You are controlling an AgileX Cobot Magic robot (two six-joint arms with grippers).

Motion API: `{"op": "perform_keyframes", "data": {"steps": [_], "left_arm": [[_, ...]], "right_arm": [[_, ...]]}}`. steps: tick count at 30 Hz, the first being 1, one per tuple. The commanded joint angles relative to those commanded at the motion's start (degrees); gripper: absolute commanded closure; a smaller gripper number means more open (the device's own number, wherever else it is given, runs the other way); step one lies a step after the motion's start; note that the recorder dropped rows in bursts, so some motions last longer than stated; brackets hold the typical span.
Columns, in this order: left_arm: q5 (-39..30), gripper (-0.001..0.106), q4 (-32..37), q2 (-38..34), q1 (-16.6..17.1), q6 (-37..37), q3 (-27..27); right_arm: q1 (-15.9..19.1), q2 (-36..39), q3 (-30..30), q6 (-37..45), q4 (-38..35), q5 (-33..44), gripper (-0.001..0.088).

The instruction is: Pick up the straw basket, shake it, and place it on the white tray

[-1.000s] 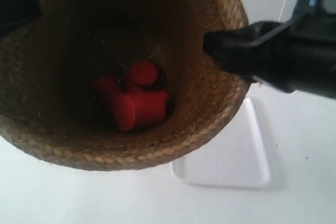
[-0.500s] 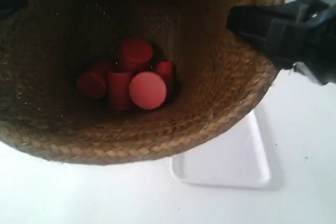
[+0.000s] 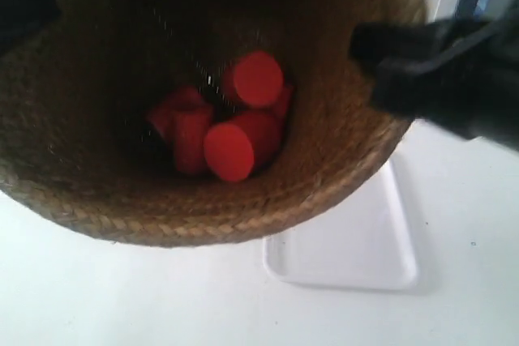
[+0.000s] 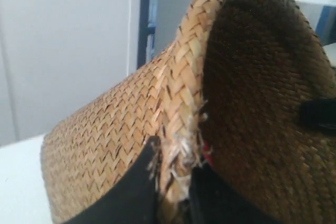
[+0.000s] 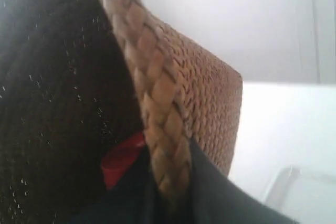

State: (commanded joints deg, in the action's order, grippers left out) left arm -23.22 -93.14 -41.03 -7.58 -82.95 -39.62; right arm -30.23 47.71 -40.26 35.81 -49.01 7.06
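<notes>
Mid-shake, I reckon: left tool (image 4: 173, 190) and right tool (image 5: 168, 184) each pinch the basket (image 3: 340, 151) by its rim. Next I'd centre it over the tray (image 3: 349, 257) and lower it level.

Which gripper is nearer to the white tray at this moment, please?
Right. The right gripper clamps the rim of the straw basket on the side toward the white tray; the left gripper clamps the opposite rim, farther away.
</notes>
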Motion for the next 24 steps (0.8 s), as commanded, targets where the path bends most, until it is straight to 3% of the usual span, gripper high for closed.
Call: {"op": "perform_keyframes", "data": {"steps": [3,5,8,9,14,20,23,24], "left_arm": [[-0.3,0.105,1.1,3.5,0.0,-0.3,-3.2],[1.0,0.105,1.1,3.1,0.0,-0.5,-1.6],[3.7,0.105,1.0,-1.2,0.0,-0.5,2.0],[3.7,0.105,1.0,-1.7,0.1,-0.5,1.8],[2.7,0.105,1.1,2.4,0.1,-2.3,-4.5],[-1.5,0.105,0.7,-4.3,0.1,-0.5,1.7],[-3.1,0.105,3.2,1.2,0.1,-0.6,-4.6],[-2.1,0.105,3.7,1.7,0.1,-0.6,-4.7]], "right_arm": [[0.0,-3.9,-4.4,0.1,-0.1,7.4,0.0868],[0.0,-4.1,-2.5,0.4,1.0,4.0,0.0868],[0.0,1.4,2.4,0.4,1.1,-6.7,0.0868],[0.0,2.5,1.9,-0.6,0.7,-6.5,0.0868],[0.0,-3.6,-7.0,1.8,1.0,8.9,0.0868],[0.0,2.2,0.4,1.2,0.7,-0.7,0.0868],[0.0,-4.5,-6.2,0.3,-0.2,8.7,0.0868],[0.0,-5.8,-6.3,0.7,0.1,8.5,0.0868]]}}
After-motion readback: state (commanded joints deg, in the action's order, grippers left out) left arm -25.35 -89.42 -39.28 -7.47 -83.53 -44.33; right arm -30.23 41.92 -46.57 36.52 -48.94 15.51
